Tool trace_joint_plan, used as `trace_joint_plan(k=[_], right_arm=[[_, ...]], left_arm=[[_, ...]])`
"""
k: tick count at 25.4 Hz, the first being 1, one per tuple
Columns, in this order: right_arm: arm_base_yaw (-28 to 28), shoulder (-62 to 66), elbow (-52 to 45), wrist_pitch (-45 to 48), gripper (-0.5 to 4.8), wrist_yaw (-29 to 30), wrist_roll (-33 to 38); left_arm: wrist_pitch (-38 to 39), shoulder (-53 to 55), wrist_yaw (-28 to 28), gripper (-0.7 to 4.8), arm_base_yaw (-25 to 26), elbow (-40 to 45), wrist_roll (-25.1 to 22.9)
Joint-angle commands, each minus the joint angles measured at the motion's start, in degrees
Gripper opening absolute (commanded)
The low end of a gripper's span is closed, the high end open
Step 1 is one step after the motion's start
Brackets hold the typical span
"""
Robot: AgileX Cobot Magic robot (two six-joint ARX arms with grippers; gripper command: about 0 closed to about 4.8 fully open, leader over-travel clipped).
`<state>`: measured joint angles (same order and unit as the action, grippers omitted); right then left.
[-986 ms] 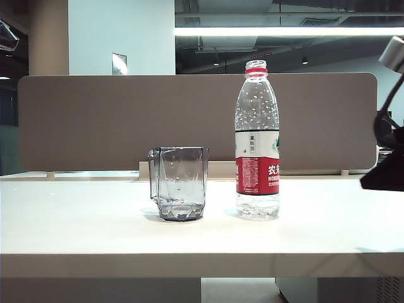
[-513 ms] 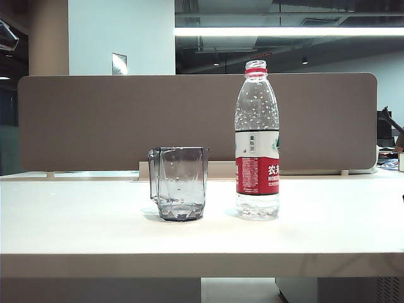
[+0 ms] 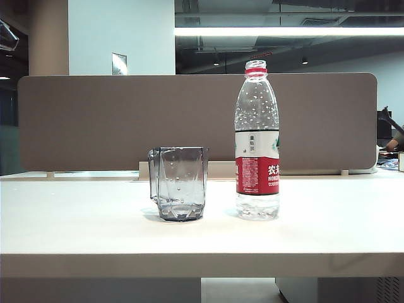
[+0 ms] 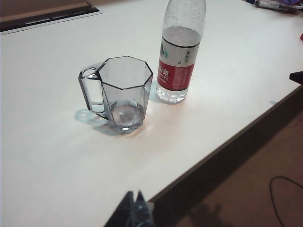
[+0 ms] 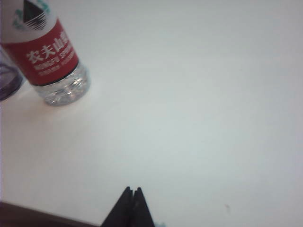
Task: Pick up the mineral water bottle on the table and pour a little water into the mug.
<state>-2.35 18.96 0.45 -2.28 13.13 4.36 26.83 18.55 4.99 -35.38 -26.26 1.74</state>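
Mug and mineral water bottle stand upright on the table in the exterior view, and I take the mug as my landmark. The bottle is just to the mug's right, a narrow gap between them, not touching. Bare white tabletop runs wide to the left of the mug, wide to the right beyond the bottle, and forward to the thick pale front edge. A long brown divider panel closes off the space behind the mug. The bottle's mouth is uncapped above its red neck ring, droplets cling inside its upper walls, and water fills it to about the top of the label. I see neither arm from this camera. On the red label I read large white Chinese characters, the first being 农, with smaller lettering I cannot make out.

From the left wrist, the left gripper hangs off the table's front edge, well apart from the mug, its jaws pinched together to a point. The bottle stands just beyond the mug, and the edge runs diagonally past both.

From the right wrist, the right gripper sits over open tabletop, jaws pressed together, holding nothing. The bottle is well apart from it, with a sliver of the mug behind. The label reads 农夫山.
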Motion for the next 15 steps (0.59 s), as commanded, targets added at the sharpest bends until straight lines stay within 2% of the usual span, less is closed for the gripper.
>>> trace_joint_plan(k=[1, 12, 15], right_arm=[[2.1, -5.7, -0.4, -5.5, -0.06, -2.0, 0.2], [2.5, -10.2, -0.4, -8.2, -0.06, -12.4, 2.1], [2.5, -13.1, -0.4, -8.2, -0.06, -11.5, 2.1]], left_arm=[[-0.6, 0.0, 0.2, -0.05, -0.1, -0.1, -0.2], [-0.6, 0.0, 0.2, -0.05, -0.1, -0.1, -0.2], [-0.6, 0.0, 0.2, -0.05, -0.1, -0.1, -0.2]])
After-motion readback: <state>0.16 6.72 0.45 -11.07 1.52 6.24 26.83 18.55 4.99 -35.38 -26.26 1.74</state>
